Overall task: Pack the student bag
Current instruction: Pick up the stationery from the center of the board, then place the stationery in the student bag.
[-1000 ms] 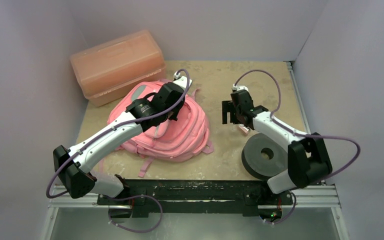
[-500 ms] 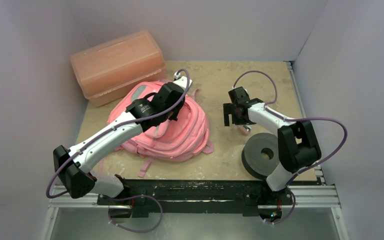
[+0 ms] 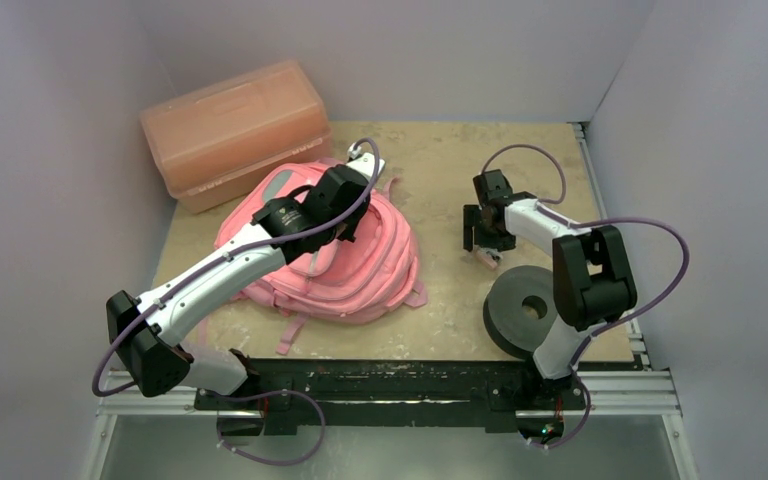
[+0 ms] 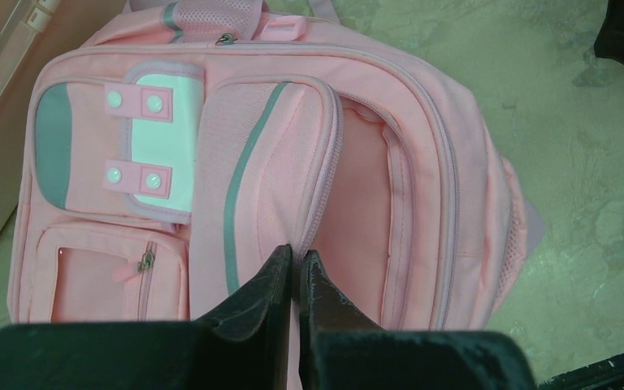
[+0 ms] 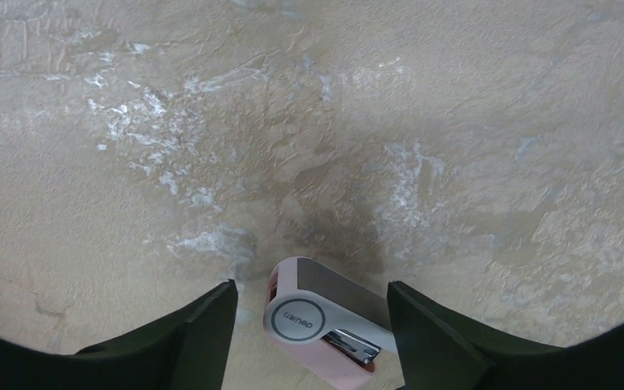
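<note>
The backpack (image 3: 370,275) lies flat on the left half of the table (image 3: 430,170), front side up, its top handle pointing to the far edge. The left gripper (image 4: 298,253) is pinched tight on the zip edge of its long middle pocket. The fabric is drawn up a little there, and beside it a compartment gapes open.

Across the table, well apart from the bag, the right gripper (image 5: 310,288) hangs low with its jaws spread wide, one on each side of a small pink and grey stapler (image 5: 325,321). Neither jaw touches it.

I would say the step in hand is fetching the stapler while the other arm holds the bag's mouth open. The next move calls for closing squarely on the stapler's body, lifting it clear, and carrying it over to the gap by the left fingers without knocking that grip loose.

The tabletop is a worn, mottled beige with pale scuffs. A dark grey ring (image 3: 522,312) sits near the right arm's base, and an orange see-through plastic box (image 3: 230,130) stands at the far left corner. Plain pale walls close the table in on three sides.
</note>
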Tool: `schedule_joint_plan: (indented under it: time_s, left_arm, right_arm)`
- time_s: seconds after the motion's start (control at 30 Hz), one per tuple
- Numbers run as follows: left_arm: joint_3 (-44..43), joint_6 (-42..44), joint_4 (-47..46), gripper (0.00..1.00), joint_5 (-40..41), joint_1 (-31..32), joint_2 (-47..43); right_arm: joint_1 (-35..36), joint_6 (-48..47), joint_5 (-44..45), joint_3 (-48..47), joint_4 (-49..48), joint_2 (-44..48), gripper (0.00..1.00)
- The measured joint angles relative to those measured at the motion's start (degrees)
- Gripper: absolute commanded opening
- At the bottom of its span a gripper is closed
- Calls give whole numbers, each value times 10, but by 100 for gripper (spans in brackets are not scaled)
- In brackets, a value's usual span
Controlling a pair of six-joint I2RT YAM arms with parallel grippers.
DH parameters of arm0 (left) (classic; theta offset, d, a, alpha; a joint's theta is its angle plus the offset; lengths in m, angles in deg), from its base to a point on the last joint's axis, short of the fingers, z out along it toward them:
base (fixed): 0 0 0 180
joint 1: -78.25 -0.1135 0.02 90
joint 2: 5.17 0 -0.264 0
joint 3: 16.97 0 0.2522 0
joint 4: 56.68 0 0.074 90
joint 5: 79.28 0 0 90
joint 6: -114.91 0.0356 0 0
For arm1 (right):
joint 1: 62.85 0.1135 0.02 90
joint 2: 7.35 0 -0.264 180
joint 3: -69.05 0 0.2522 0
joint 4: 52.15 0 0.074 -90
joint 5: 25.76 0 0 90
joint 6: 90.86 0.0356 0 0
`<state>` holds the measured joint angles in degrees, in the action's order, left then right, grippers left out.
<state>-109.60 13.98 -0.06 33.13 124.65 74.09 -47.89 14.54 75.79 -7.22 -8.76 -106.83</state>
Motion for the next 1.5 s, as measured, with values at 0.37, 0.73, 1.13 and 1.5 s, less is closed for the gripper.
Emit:
schedule_joint_plan:
  time_s: [0.37,0.73,1.13,1.5]
  left_arm:
    - [0,0,1,0,-2,2,0]
    - [0,0,1,0,-2,2,1]
    - [0,0,0,0,3,3,3]
    - [0,-1,-1,0,9,3,2]
  right_arm:
    - [0,0,-2,0,13,-7,66]
    - [0,-2,-6,0,10,-6,26]
    - [1,22,-133,10,-70,87,22]
    - [128,295,-407,96,-376,171,28]
